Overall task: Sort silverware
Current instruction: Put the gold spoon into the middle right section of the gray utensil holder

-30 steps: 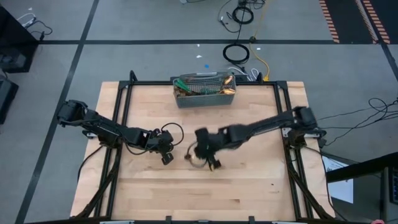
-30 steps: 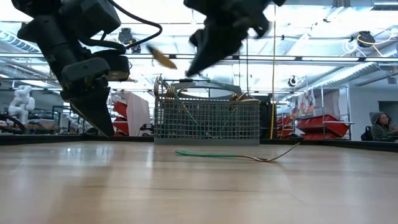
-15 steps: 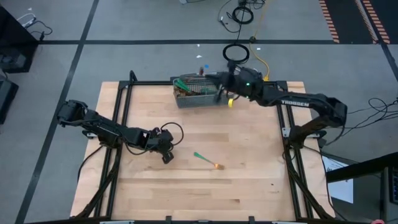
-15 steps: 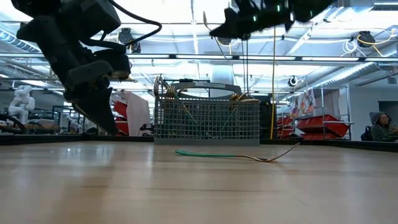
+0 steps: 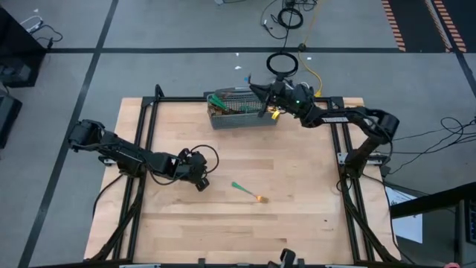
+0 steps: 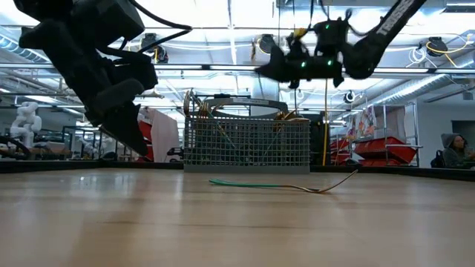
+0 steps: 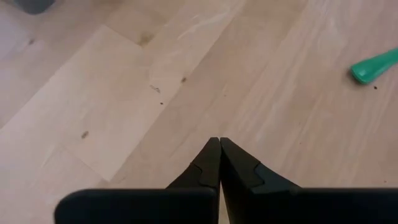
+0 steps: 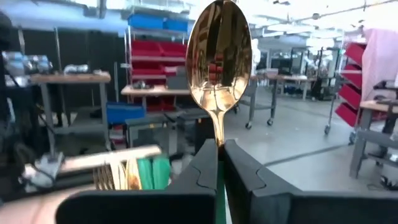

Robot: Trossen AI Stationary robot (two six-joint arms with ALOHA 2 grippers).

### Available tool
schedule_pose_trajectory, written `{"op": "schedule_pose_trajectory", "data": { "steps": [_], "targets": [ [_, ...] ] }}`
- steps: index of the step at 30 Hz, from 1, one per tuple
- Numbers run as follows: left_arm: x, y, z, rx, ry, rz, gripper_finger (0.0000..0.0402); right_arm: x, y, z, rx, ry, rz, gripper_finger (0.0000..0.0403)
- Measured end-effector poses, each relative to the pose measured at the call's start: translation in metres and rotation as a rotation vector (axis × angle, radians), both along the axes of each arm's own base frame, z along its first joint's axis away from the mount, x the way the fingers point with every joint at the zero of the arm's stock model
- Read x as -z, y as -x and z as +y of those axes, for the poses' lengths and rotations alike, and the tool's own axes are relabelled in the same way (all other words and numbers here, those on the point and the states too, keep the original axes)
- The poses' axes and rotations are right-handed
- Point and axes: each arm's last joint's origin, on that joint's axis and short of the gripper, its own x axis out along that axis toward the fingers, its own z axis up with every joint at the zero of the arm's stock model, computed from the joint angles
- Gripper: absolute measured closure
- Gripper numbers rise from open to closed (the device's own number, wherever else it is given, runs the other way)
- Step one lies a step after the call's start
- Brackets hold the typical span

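My right gripper (image 5: 255, 88) hangs above the right part of the grey wire basket (image 5: 244, 112), shut on a spoon with a gold bowl (image 8: 219, 53). The basket (image 6: 246, 144) stands at the far edge with gold and teal silverware (image 8: 134, 171) in it. One more teal-handled piece (image 5: 248, 191) lies flat on the table's middle (image 6: 282, 185). My left gripper (image 5: 201, 184) is shut and hovers low to the left of that piece, whose handle end (image 7: 376, 67) shows in the left wrist view. My right gripper (image 8: 220, 144) pinches the spoon between its two fingers, just below the thin gold neck (image 8: 219, 132), where the teal handle (image 8: 220, 182) begins. The fingers are about level, pointing toward the table's left. The spoon stands upright across them, bowl up, lifted clear above the basket.
A black frame (image 5: 223, 100) runs around the wooden table top (image 5: 297, 216). Cables (image 5: 282, 63) lie on the floor beyond the far edge. Bare wood stretches across the near half of the table. A person (image 6: 453, 150) sits far off in the room.
My right gripper has risen from the table's middle and swung to the far edge, carrying the spoon up over the basket. In the last half second it has kept moving above the basket's right part. The other teal-handled piece has stayed on the table.
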Motion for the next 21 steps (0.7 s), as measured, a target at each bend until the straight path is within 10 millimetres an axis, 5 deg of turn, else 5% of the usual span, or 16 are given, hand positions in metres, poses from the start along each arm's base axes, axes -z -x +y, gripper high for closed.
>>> {"op": "schedule_pose_trajectory", "data": {
  "steps": [10,21],
  "targets": [
    [0.000,0.000,0.000,-0.002,-0.004,0.004,0.0393,0.049,-0.004,-0.028,-0.004,-0.117,0.013,0.0403],
    [0.002,0.004,0.001,-0.002,-0.015,0.051,0.0393,0.037,-0.001,-0.026,-0.017,-0.152,-0.004,0.0352]
  ]
}}
